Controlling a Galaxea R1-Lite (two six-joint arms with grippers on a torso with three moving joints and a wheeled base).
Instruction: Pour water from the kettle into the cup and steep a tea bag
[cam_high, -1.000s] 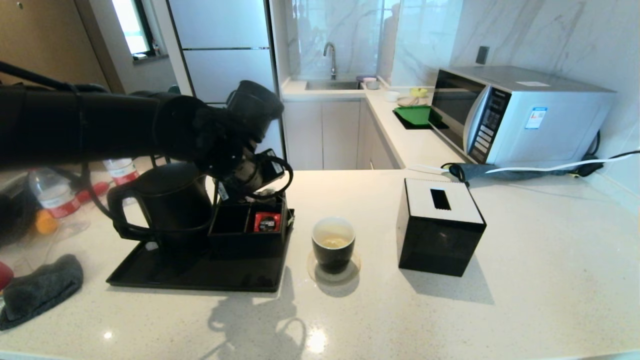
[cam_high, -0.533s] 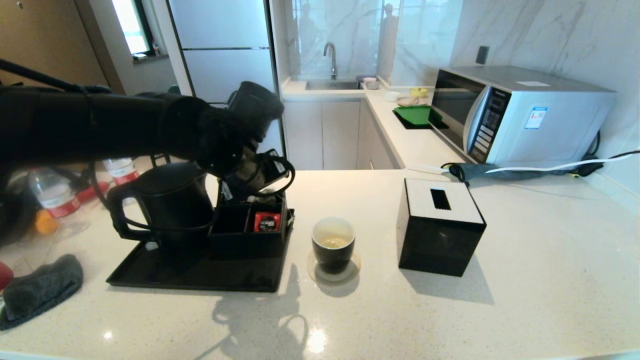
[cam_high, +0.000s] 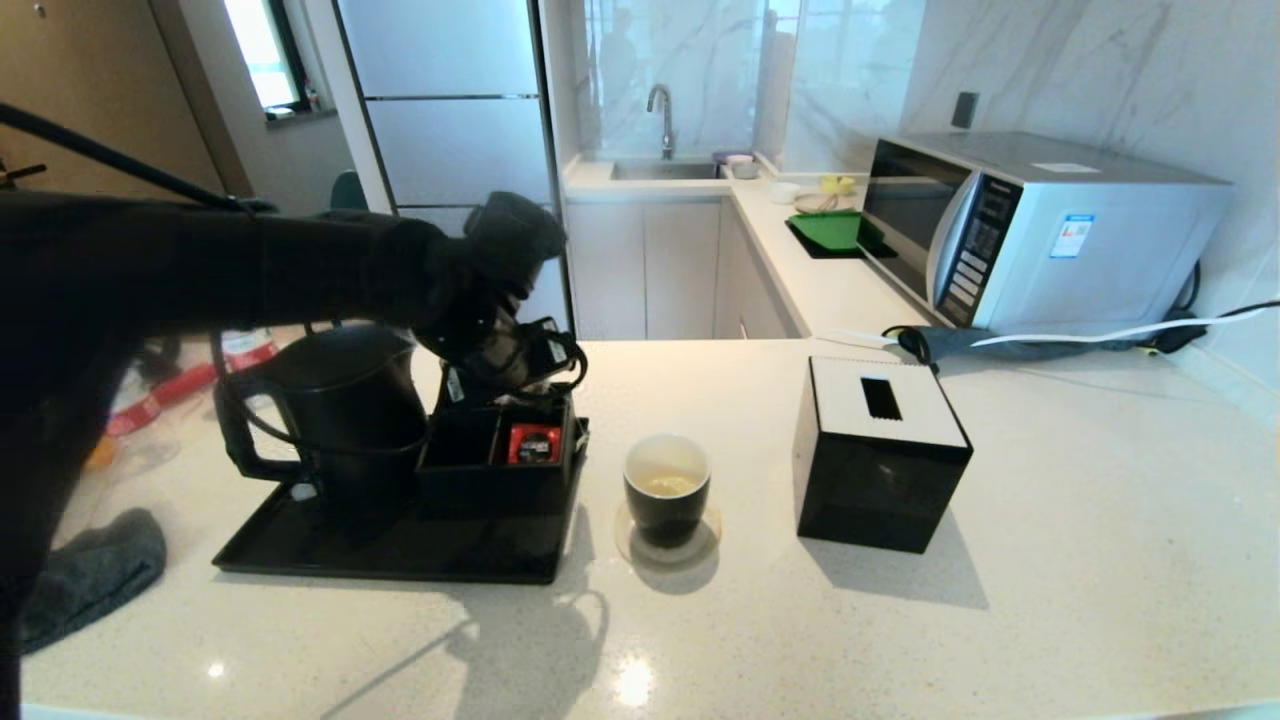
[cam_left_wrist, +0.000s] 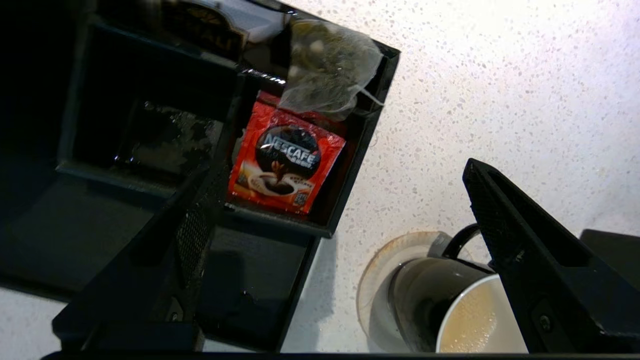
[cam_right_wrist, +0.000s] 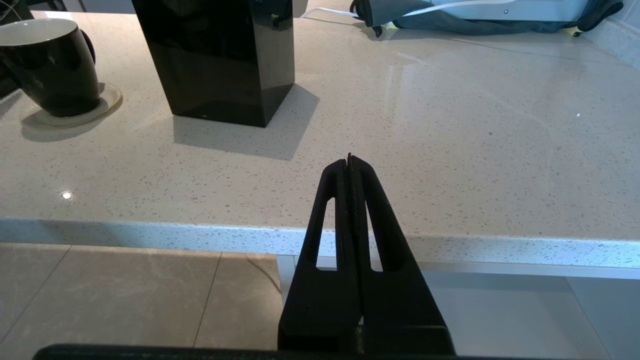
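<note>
The black kettle (cam_high: 335, 405) stands on a black tray (cam_high: 400, 550) at the left. My left gripper (cam_high: 503, 385) hangs over the black compartment box (cam_high: 495, 470) next to it, open and holding nothing. In the left wrist view the greyish tea bag (cam_left_wrist: 327, 65) lies in a compartment beside a red sachet (cam_left_wrist: 287, 160), beyond the spread fingers (cam_left_wrist: 525, 250). The black cup (cam_high: 667, 490) sits on a coaster right of the tray, with pale yellowish water (cam_left_wrist: 472, 320) in it. My right gripper (cam_right_wrist: 350, 160) is shut and empty at the counter's front edge.
A black cube box (cam_high: 880, 455) with a white slotted top stands right of the cup. A microwave (cam_high: 1040, 230) and cables lie at the back right. Plastic bottles (cam_high: 240, 345) and a grey cloth (cam_high: 95, 575) are at the far left.
My left arm has sunk a little over the compartment box, and its jaws have spread wider. The kettle, the cup and the right arm have not moved.
</note>
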